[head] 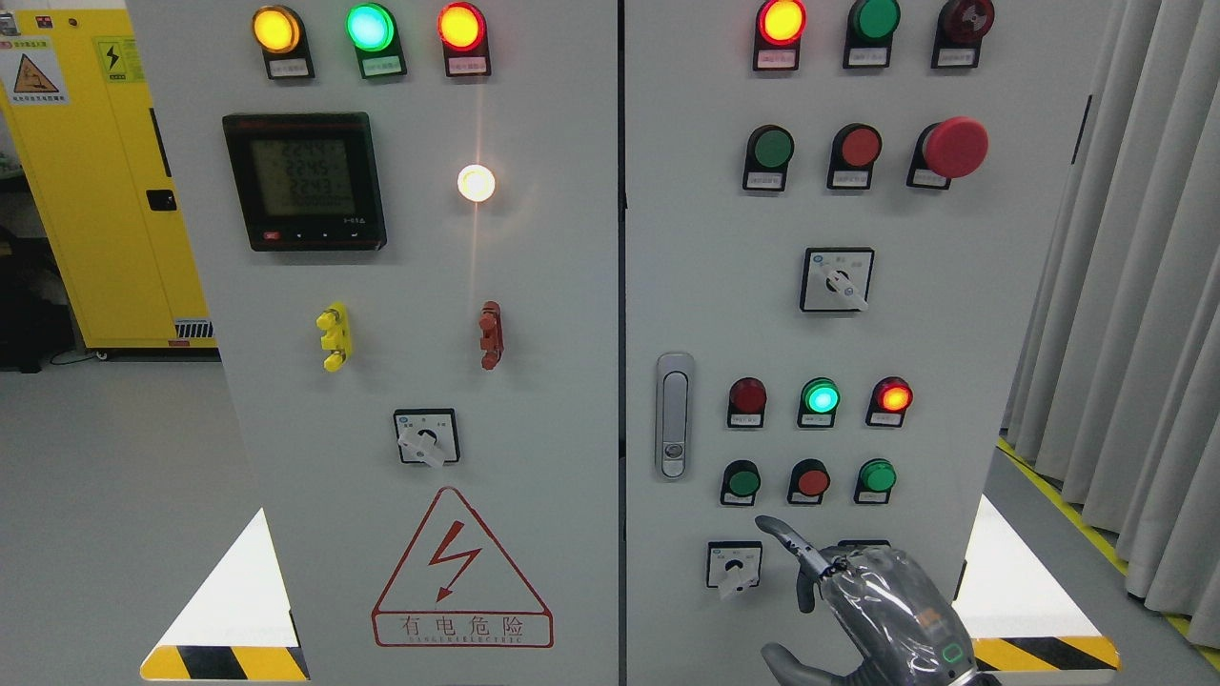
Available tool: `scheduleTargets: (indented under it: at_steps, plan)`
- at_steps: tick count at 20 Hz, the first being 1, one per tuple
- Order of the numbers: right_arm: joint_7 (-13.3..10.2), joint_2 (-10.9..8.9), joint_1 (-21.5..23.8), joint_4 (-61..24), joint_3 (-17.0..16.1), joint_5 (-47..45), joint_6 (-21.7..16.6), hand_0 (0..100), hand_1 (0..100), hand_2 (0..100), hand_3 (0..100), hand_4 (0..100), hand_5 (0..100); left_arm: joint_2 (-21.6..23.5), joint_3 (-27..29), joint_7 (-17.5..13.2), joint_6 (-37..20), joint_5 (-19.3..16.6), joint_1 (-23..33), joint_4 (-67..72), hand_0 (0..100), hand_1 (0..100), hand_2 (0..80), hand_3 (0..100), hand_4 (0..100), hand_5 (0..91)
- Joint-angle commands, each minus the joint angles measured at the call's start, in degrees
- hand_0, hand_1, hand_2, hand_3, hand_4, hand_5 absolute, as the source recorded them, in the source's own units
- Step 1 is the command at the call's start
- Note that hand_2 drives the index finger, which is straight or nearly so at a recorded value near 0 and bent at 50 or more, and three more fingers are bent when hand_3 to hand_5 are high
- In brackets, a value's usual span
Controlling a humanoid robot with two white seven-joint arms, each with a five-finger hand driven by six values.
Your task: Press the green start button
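Observation:
The grey control cabinet's right door carries a low row of three push buttons: a green one point(742, 481) at the left, a red one point(811, 480) in the middle and another green one point(876, 475) at the right. My right hand point(851, 591) rises from the bottom edge below this row. Its index finger point(786, 540) points up and to the left while the other fingers are curled and hold nothing. The fingertip sits just below the row, between the left green button and the red one, without touching either. The left arm is out of sight.
Above the row glow a green lamp point(820, 395) and a red lamp point(893, 396). A rotary switch point(734, 565) sits left of my finger, and a door handle point(674, 414) further left. A red mushroom stop button point(954, 147) is higher up. Curtains point(1134, 286) hang at the right.

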Motion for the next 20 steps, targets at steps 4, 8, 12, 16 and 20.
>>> scheduleTargets:
  at_steps: [4, 8, 12, 16, 20]
  plan:
    - [-0.4, -0.04, -3.0, 3.8, 0.8, 0.8, 0.9, 30, 66, 0, 70, 76, 68, -0.5, 0.0, 0.0, 0.0, 0.0, -0.8, -1.6, 12, 56, 0.0, 0, 0, 0.0]
    - [-0.3, -0.39, -3.3, 5.4, 0.9, 0.8, 0.9, 31, 66, 0, 70, 76, 68, -0.5, 0.0, 0.0, 0.0, 0.0, -0.8, -1.6, 12, 56, 0.0, 0, 0, 0.0]
    - [-0.3, -0.39, -3.9, 5.5, 0.9, 0.8, 1.3, 31, 66, 0, 70, 76, 68, -0.5, 0.0, 0.0, 0.0, 0.0, -0.8, -1.6, 12, 56, 0.0, 0, 0, 0.0]
    - [-0.5, -0.39, -4.1, 5.2, 1.4, 0.7, 1.7, 31, 66, 0, 70, 76, 68, -0.5, 0.0, 0.0, 0.0, 0.0, -0.8, -1.6, 12, 56, 0.0, 0, 0, 0.0]
    - [-0.7, -0.48, -4.1, 5.0, 1.4, 0.7, 1.7, 33, 65, 0, 70, 75, 67, -0.5, 0.0, 0.0, 0.1, 0.0, -0.8, -1.6, 12, 56, 0.0, 0, 0, 0.0]
